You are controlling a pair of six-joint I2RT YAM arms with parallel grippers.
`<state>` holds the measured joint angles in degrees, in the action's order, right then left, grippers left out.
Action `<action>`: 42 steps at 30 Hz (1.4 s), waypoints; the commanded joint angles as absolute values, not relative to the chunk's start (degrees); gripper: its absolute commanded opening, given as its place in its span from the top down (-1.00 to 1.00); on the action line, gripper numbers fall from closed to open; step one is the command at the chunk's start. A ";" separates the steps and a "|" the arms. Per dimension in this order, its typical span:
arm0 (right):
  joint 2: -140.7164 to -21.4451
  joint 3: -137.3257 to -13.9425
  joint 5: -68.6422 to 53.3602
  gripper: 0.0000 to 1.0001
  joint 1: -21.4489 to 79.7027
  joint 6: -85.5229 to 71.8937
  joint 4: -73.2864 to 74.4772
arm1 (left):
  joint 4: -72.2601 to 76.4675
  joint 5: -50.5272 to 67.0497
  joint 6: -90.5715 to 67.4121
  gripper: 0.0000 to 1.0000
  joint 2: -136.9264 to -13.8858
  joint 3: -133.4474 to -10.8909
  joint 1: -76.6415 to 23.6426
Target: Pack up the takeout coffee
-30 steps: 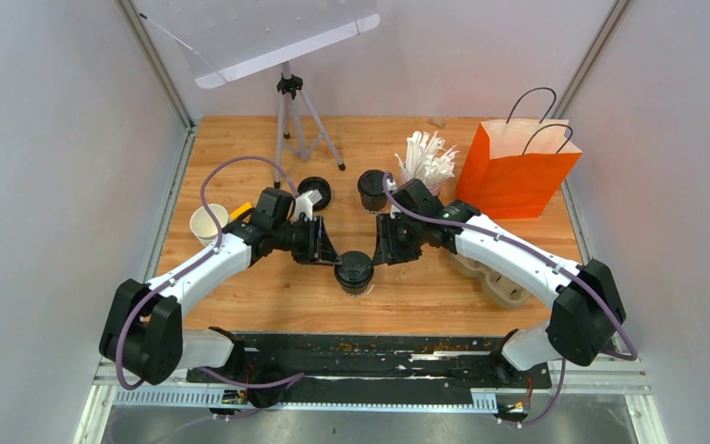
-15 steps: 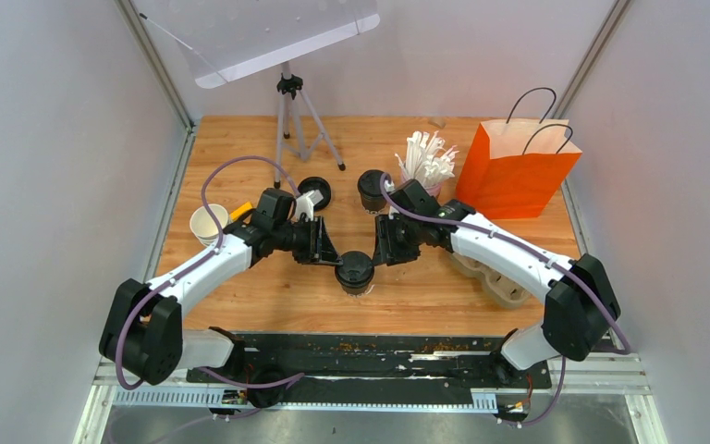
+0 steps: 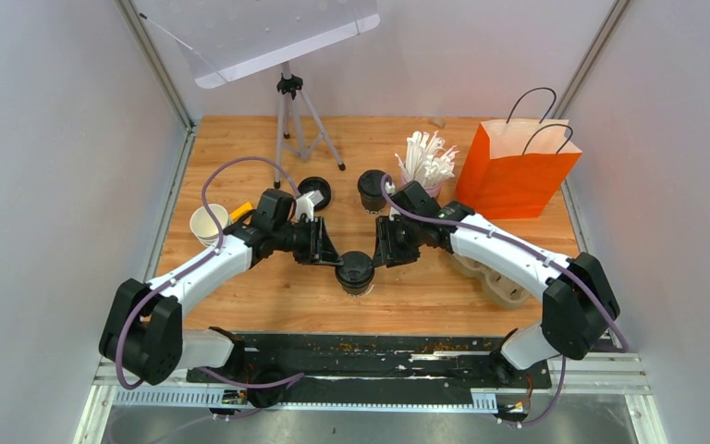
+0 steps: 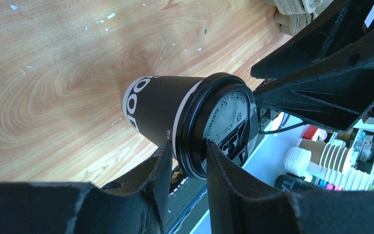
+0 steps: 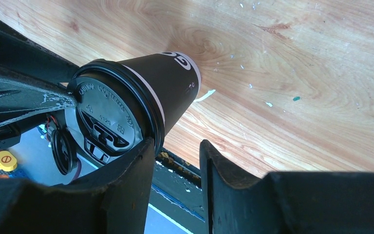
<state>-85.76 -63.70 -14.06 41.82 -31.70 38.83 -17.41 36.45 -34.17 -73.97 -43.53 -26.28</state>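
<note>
A: Cup position?
B: The coffee cup (image 3: 354,271) stands upright at lower centre, near the table's (image 3: 268,310) front edge, with bare wood on either side.
A: Fingers?
B: The left gripper (image 4: 186,147) is clamped across the rim of the lid (image 4: 224,122). The right gripper (image 5: 176,143) has its fingers apart, one against that rim.

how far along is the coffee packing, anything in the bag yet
Done: two cups wear lids, the centre cup and the far cup. In hand: the left tool straddles the centre cup's lid rim, with the right tool beside it. Left: the open cup and loose lid lie apart. No cup shows in the tray, and the orange bag hides its inside.
</note>
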 commanded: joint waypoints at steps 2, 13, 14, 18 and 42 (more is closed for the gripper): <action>-85.81 -58.58 -11.38 0.22 42.08 -32.48 37.69 | -20.56 32.34 -33.01 0.23 -75.34 -41.38 -27.23; -84.86 -50.54 -7.09 0.24 43.26 -35.22 36.49 | -21.04 29.00 -33.82 0.27 -76.04 -38.97 -28.19; -84.56 -49.68 -6.64 0.25 43.49 -35.68 36.31 | -21.04 28.66 -33.88 0.27 -75.92 -38.82 -28.21; -83.98 -49.07 -5.38 0.24 43.70 -34.97 37.27 | -21.37 27.79 -33.32 0.29 -75.33 -37.55 -28.17; -85.24 -83.63 -4.03 -0.37 43.38 -23.29 49.32 | -34.94 25.86 -31.56 -0.23 -72.30 -64.48 -28.21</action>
